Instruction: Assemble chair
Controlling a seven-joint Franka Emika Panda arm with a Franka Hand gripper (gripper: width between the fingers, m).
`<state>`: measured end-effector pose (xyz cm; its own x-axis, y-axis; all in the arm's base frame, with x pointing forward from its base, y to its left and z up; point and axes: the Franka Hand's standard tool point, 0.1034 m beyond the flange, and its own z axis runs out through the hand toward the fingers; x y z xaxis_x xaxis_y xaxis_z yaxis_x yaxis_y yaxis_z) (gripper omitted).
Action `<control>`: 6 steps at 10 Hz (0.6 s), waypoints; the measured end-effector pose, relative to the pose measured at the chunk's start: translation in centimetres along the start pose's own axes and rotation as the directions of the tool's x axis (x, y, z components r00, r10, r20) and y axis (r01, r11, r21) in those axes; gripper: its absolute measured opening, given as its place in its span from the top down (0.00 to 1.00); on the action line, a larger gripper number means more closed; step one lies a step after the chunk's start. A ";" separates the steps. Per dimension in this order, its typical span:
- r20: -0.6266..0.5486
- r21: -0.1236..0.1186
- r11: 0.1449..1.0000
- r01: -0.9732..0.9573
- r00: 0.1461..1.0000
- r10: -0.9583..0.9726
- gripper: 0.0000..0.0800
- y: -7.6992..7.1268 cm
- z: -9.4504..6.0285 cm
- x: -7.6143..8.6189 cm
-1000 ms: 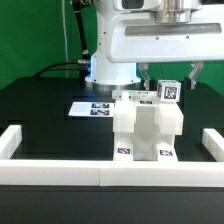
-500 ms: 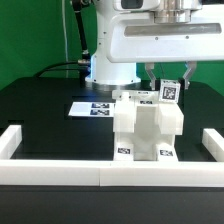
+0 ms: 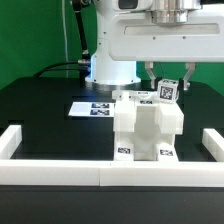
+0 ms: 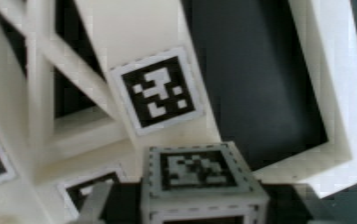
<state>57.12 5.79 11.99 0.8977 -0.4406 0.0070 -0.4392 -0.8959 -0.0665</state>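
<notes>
the black counter (image 3: pixel 40 105) fills the exterior view, edged by long white border rails (image 3: pixel 100 176) along its near side and both ends. in the middle, just behind the near rail, stands the chair (image 3: pixel 147 127), a blocky white assembly carrying square black-and-white tags low on its front. behind it, toward the exterior view's left, the marker board (image 3: pixel 90 107) lies flat on the counter. the arm's white body hangs above the chair, and the gripper (image 3: pixel 167 82) reaches down at the assembly's upper corner on the exterior view's right. its fingers are pressed onto a small tagged block (image 3: pixel 168 89) (image 4: pixel 196 172) of the chair. in the wrist view that block sits in front of white slotted pieces bearing a larger tag (image 4: pixel 155 90).
</notes>
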 end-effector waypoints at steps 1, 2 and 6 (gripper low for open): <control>0.000 0.000 0.999 -0.035 0.999 0.035 0.64 0.0 0.0 0.0; 0.000 0.001 0.993 -0.121 0.993 0.121 0.64 0.0 0.0 0.0; 0.000 0.003 0.923 -0.386 0.923 0.386 0.64 -0.1 0.0 0.0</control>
<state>57.16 5.89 12.02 0.6589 -0.7520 -0.0192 -0.7512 -0.6566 -0.0673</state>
